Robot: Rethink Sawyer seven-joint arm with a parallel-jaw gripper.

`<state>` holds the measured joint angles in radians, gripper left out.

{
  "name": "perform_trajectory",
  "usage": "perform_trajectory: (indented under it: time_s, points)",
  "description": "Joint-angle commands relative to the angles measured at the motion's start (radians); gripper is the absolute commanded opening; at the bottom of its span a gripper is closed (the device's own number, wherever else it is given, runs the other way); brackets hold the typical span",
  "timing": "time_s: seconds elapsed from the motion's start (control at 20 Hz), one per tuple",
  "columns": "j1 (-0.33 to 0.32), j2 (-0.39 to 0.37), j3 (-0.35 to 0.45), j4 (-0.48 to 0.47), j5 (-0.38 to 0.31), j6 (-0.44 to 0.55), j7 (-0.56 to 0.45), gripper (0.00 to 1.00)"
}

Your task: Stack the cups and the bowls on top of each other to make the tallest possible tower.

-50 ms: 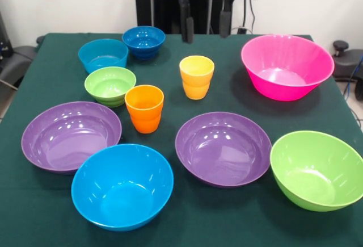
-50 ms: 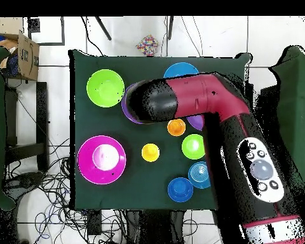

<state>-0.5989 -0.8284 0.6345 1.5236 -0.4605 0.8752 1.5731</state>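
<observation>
A: Front view status?

B: No tower is started. All items are seen standing apart on the dark green tablecloth (image 1: 187,230). The ribbed orange plastic cup (image 1: 144,108) is just beside the small glossy green bowl (image 1: 110,85); the ribbed yellow-orange plastic cup (image 1: 197,76) is near the centre. The small light blue bowl (image 1: 102,54) and small dark blue bowl (image 1: 143,41) are at the far left. In the near half are two large purple bowls (image 1: 70,135) (image 1: 223,147), the large blue bowl (image 1: 122,185) and the large green bowl (image 1: 317,169). The large pink bowl (image 1: 287,66) is at the far right.

A: Gripper?

B: The gripper (image 1: 206,23) is held high, above the right-hand purple bowl; its fingers are spread wide and nothing is held.

A: Overhead view?

B: Same picture: nothing is nested. Part of the purple bowls is hidden by the red and black arm (image 2: 193,98). The gripper itself is not visible here.

A: Remaining?

B: Judged as everything: no piece is stacked yet.
</observation>
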Motion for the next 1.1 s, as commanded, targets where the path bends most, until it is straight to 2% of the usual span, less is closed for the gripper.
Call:
perform_trajectory:
  time_s: [0.05,0.45,1.1]
  points:
    - [0.017,0.112,0.032,-0.17,-0.088,0.177,-0.315,1.0]
    - [0.002,0.166,0.06,-0.27,-0.1,0.248,-0.389,1.0]
    - [-0.033,0.198,0.069,-0.286,-0.109,0.239,-0.434,1.0]
